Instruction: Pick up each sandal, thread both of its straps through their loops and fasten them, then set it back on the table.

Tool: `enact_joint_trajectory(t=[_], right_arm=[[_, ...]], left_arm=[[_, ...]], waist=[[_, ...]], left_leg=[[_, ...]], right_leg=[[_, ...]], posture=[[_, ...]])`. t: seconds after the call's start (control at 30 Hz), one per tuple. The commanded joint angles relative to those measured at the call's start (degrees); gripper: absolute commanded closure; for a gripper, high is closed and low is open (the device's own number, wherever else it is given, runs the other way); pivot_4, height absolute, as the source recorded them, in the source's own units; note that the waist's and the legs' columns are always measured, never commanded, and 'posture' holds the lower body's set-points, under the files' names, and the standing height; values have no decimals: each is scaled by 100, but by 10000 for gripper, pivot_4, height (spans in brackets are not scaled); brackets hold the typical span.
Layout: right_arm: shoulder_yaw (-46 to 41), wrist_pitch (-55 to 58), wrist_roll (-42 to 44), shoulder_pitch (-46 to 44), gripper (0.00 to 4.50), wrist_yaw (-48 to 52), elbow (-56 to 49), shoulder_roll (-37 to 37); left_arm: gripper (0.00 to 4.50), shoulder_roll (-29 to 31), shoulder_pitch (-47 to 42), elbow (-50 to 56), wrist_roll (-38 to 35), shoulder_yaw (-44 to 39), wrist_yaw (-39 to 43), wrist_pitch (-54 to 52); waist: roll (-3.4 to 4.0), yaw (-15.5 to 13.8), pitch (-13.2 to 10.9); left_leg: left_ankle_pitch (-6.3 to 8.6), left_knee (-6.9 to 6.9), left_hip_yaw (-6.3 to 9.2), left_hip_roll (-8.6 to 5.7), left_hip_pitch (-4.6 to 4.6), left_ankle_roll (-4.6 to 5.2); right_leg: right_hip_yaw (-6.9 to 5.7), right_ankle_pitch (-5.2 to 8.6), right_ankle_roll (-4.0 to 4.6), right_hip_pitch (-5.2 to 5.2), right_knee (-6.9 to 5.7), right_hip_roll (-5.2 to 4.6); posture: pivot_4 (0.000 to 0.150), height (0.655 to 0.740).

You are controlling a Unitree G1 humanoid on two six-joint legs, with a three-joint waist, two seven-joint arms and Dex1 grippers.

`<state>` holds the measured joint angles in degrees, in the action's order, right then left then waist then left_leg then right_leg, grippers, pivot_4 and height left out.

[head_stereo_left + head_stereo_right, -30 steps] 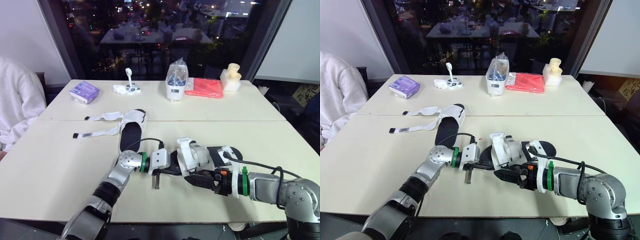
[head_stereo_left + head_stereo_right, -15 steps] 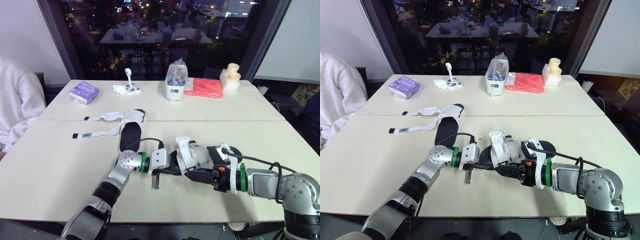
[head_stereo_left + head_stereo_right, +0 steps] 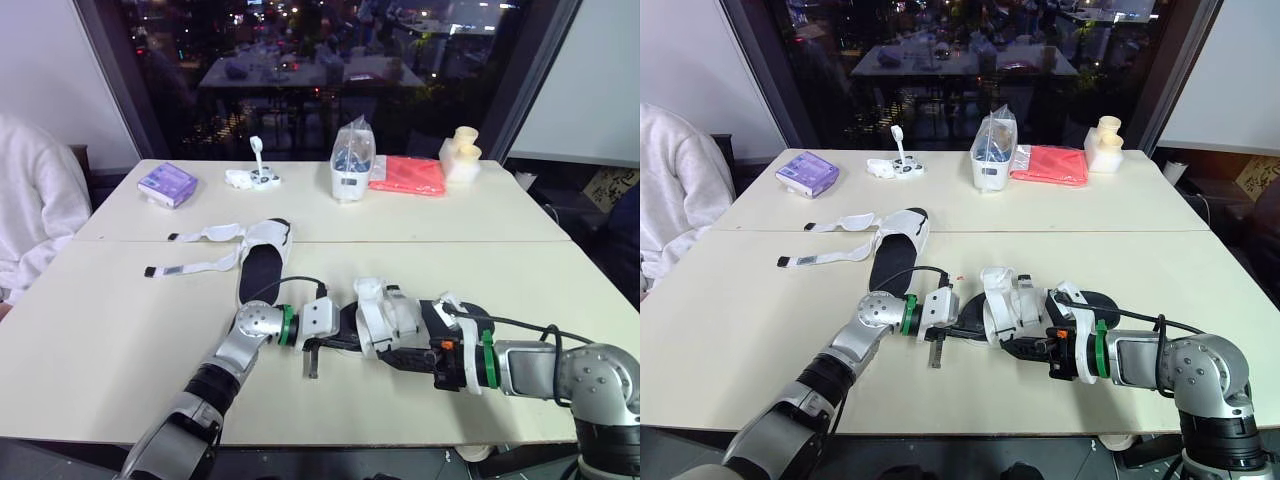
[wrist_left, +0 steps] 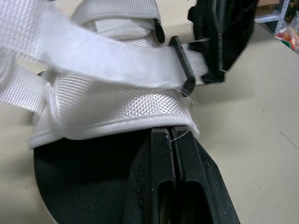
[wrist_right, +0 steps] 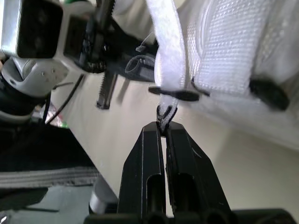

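Now my left claw [image 4: 172,135] pinches the near sandal [image 3: 385,312], and my right claw [image 5: 163,127] pinches its strap [image 5: 168,51], already through the loop [image 5: 177,93]. The far sandal [image 3: 262,262] behind it waits, unfastened.

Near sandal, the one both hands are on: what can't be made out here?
Near sandal: whether its other strap, not the strap the right hand pinches, is fastened; too small in eye views, cut off in wrist views.
Its sole: on the table or lifted; both arms cover it.
Far sandal loops: too small, eye views.
Clear bag contents: too small.
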<state>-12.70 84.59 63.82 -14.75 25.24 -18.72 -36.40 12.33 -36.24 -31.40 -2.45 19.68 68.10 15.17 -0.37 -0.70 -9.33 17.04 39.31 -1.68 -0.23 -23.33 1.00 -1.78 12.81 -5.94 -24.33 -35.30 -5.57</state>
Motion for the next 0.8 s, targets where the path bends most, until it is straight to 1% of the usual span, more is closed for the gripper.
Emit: enact_joint_trajectory(t=[0.03,0.13,0.3,0.4,0.57,0.8], right_arm=[[364,-44,-144,159,44799,323,51,-170],[522,-123,-289,303,44799,510,102,-320],[603,-225,-352,692,44799,669,-121,-425],[535,-223,-318,817,44799,697,-227,-424],[169,-142,-83,1538,44799,556,-817,-408],[-96,-243,-30,1940,44799,364,-1298,-506]], left_arm=[[45000,-52,61,40,58,104,-7,-40],[45000,-52,82,74,54,104,-20,-58],[45000,-48,131,141,44,103,-49,-94],[45000,-39,148,171,43,105,-56,-114],[45000,-51,206,209,49,125,-61,-133],[45000,-86,226,241,52,146,-48,-162]], waist=[[0,4,0],[0,-1,0],[-1,-6,0],[-1,-5,0],[-2,-14,1],[-2,-25,1]], left_leg=[[0,0,0,1,0,0],[0,0,0,1,1,0],[0,0,0,1,1,0],[0,0,0,1,1,0],[1,-2,5,1,-2,1],[1,-1,6,0,3,2]], right_leg=[[0,0,0,0,0,1],[0,0,1,2,0,1],[0,0,0,2,1,1],[0,0,0,2,2,1],[-2,1,-1,3,5,1],[-1,2,1,10,7,1]], posture=[[1500,7400],[1500,7400],[1500,7400],[1500,7400],[1500,7400],[1500,7400]])
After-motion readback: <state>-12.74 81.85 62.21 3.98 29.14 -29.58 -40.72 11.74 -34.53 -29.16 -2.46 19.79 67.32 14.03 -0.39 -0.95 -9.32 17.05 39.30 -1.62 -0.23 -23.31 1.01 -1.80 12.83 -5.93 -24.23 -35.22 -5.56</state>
